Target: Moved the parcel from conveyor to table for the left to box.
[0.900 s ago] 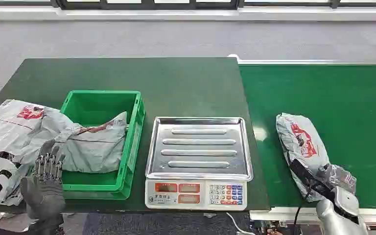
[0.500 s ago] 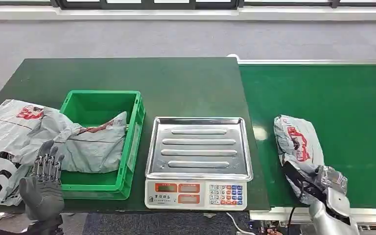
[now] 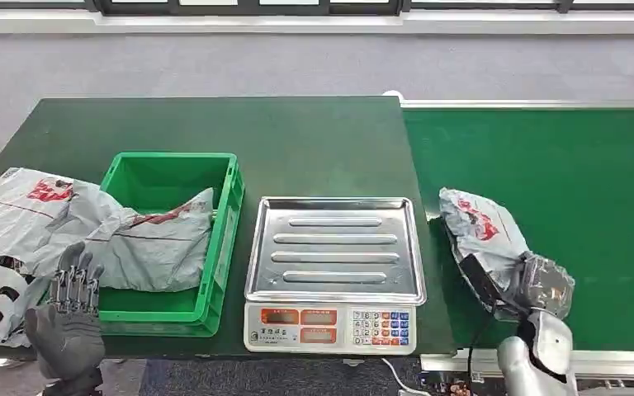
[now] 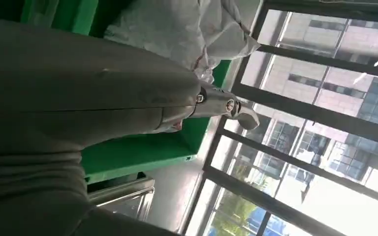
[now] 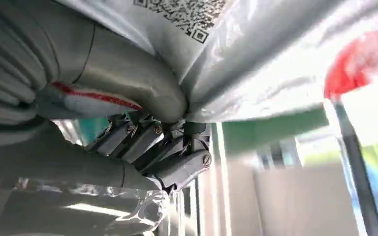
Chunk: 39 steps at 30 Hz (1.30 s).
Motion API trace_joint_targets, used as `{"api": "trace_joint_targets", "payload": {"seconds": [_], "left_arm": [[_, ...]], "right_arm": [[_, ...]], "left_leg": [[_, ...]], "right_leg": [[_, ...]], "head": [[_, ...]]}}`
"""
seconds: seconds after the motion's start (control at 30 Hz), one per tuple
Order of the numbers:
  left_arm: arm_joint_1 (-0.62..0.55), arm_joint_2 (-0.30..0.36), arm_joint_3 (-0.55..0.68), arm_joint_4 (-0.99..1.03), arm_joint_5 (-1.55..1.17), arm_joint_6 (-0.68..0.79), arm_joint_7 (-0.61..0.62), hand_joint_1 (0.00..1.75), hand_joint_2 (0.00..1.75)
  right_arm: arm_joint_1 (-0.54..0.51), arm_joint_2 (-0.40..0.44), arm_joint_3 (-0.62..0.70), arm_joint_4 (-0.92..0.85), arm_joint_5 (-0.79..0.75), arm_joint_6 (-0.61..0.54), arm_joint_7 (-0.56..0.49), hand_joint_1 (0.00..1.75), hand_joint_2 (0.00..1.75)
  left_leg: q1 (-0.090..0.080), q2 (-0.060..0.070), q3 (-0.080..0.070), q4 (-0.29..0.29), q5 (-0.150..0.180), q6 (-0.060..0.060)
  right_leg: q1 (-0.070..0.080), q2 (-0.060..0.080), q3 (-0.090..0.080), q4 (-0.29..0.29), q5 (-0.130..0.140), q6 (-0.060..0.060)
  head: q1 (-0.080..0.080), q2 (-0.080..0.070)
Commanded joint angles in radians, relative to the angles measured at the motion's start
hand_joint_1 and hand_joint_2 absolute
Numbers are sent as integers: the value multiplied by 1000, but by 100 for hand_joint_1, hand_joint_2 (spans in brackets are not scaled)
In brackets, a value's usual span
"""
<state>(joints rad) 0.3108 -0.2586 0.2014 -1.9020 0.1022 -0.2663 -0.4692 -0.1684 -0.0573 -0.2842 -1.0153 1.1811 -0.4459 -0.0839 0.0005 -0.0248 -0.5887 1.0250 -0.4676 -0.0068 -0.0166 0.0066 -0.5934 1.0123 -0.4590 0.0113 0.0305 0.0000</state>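
Grey parcel gripped in right hand, above conveyor edge.

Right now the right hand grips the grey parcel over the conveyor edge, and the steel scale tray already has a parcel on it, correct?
Not quite. The right hand does grip the grey parcel at the conveyor edge, but the head view shows the scale tray bare.

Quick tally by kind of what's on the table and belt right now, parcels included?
Grey parcels: 3 — held parcel, parcel in the crate, large parcel
Green crate: 1
Scale: 1
Total: 5
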Motion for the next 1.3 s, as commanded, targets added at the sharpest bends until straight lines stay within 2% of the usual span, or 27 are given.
{"api": "trace_joint_targets", "payload": {"seconds": [0.03, 0.1, 0.23, 0.4, 0.53, 0.57, 0.73, 0.83, 0.9, 1.03, 1.13, 1.3], "left_arm": [[7, -21, 49, 22, -9, 5, -10, 0, 0], [6, -21, 47, 26, -11, 7, -14, 0, 0], [6, -21, 47, 26, -11, 8, -14, 0, 0], [0, -19, 43, 32, -15, 9, -17, 0, 0], [-2, -14, 36, 45, -17, 7, -20, 0, 0], [-3, -12, 33, 47, -17, 5, -22, 0, 0], [-23, -3, 17, 67, -19, 1, -20, 0, 0], [-59, 16, -28, 106, -23, 20, -15, 0, 0], [-79, 27, -53, 128, -20, 19, -12, 0, 0], [-110, 49, -98, 165, -15, 36, -8, 0, 0], [-109, 57, -113, 163, -11, 45, -5, 0, 0], [-116, 61, -129, 168, -3, 51, 2, 0, 0]], "right_arm": [[21, 66, 17, -263, -95, -118, -107, 175, 175], [24, 65, 33, -329, -112, -114, -115, 175, 175], [23, 65, 34, -334, -113, -109, -112, 175, 175], [49, 54, 98, -465, -121, -152, -154, 175, 175], [52, 52, 150, -510, -136, -127, -155, 175, 175], [49, 45, 171, -506, -157, -107, -166, 175, 175], [19, 52, 248, -474, -178, -76, -197, 175, 175], [-48, 95, 388, -387, -186, -57, -209, 175, 175], [-78, 122, 472, -344, -204, -5, -218, 175, 175], [-54, 176, 637, -289, -242, 81, -195, 175, 175], [-43, 203, 680, -277, -258, 106, -172, 175, 175], [-53, 211, 697, -245, -285, 132, -164, 175, 175]], "left_leg": [[0, 5, 2, -2, 0, -1], [0, 4, 1, -1, 0, -1], [0, 4, 1, -1, 0, -1], [0, 4, 1, -1, 0, -1], [0, 4, 1, -1, 0, -1], [0, 7, 3, -4, 0, -2], [0, 6, 2, -2, 0, -1], [0, 10, 3, -5, 1, -1], [0, 11, 3, -3, 1, -1], [1, 10, 5, -5, 2, -3], [3, 5, 4, -3, 2, -3], [3, 4, 4, -3, 2, -3]], "right_leg": [[1, 2, 1, -2, 0, -1], [0, 2, 0, -1, 0, -1], [0, 2, 0, -1, 1, -1], [0, 2, -1, 0, 1, -1], [0, 2, -1, 0, 0, -1], [1, 3, 1, -3, 1, -2], [1, 3, 1, -2, 1, -1], [1, 7, 1, -4, 3, -2], [0, 8, 0, -2, 3, -2], [1, 7, 1, -3, 4, -3], [3, 4, 2, -2, 2, -3], [3, 2, 2, -2, 1, -3]], "head": [[0, 0], [0, 0], [0, 0], [0, 0], [0, 0], [0, 0], [0, 0], [0, 0], [0, 0], [0, 0], [0, 0], [0, 0]]}}
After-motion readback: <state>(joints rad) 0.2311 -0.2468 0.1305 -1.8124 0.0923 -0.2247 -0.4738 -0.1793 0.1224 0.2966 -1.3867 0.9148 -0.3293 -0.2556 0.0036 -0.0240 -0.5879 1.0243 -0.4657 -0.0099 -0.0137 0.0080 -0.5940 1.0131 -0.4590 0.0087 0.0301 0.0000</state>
